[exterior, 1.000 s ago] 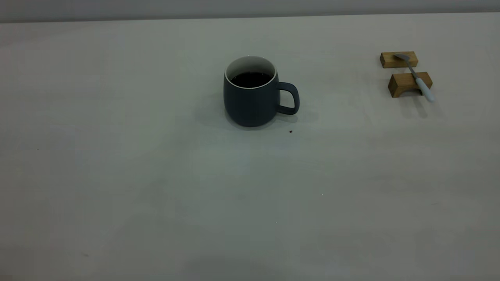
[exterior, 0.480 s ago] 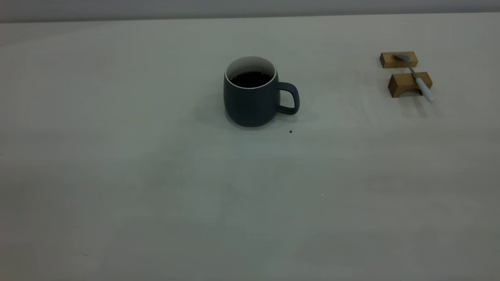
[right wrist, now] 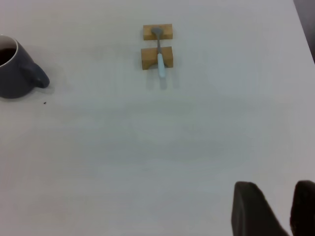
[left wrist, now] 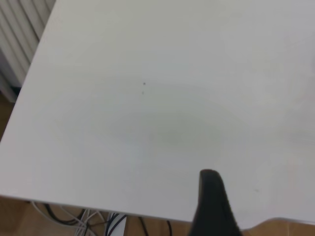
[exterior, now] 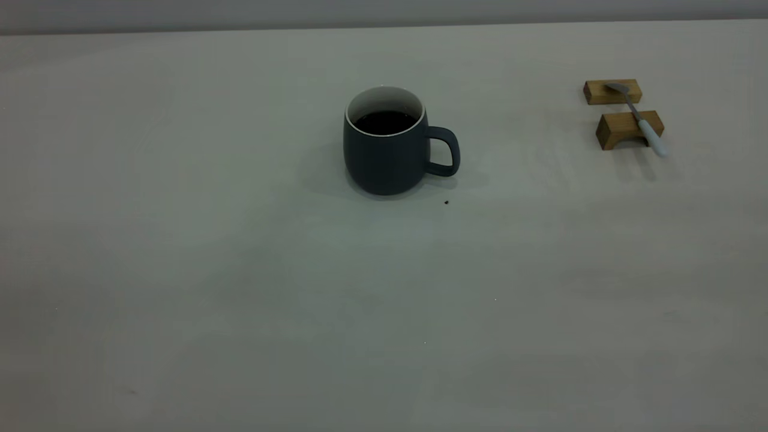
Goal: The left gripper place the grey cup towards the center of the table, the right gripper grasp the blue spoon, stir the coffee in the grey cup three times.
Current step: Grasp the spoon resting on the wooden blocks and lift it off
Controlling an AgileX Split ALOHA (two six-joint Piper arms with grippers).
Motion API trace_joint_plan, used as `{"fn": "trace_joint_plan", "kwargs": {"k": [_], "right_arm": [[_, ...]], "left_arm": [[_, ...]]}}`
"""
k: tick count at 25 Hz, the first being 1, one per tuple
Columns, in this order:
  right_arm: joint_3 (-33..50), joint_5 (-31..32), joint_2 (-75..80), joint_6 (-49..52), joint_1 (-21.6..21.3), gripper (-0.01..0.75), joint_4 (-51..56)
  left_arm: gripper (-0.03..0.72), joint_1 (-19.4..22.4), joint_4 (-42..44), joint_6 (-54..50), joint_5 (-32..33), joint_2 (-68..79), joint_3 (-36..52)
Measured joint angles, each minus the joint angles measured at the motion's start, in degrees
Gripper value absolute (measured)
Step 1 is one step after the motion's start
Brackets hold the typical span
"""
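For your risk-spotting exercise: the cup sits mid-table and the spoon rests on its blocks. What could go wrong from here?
1. The blue spoon lies slim across two wooden blocks; a misjudged grasp may tip it off or shift a block.
2. The grey cup holds coffee; knocking the rim or stirring hard could spill it.
3. The right gripper is far from the spoon, so it must travel a long way.

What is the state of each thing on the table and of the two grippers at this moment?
Grey cup: upright on the table, handle towards the spoon, nothing holding it.
Coffee: inside the cup, well below the rim.
Blue spoon: lying across two wooden blocks, not grasped.
Right gripper: above bare table, far from the spoon, fingers apart, empty.
Left gripper: over the table edge, one finger visible.
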Motion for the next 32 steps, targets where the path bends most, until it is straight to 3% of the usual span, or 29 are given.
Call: {"fn": "trace_joint_plan", "kwargs": {"k": [5,28,32], "right_arm": [[0.0,0.0,0.0,0.0,0.0,0.237,0.0],[0.0,0.0,0.0,-0.2,0.0,0.238,0.0],[-1.3,-1.0,0.6,0.1,0.0,0.268,0.0]], "left_arm": [[0.585,3.2,0.0,0.5,0.0,0.0,0.0],[0.585,3.2,0.0,1.0,0.0,0.0,0.0],[0.585,3.2,0.0,1.0,0.0,0.0,0.0]]}}
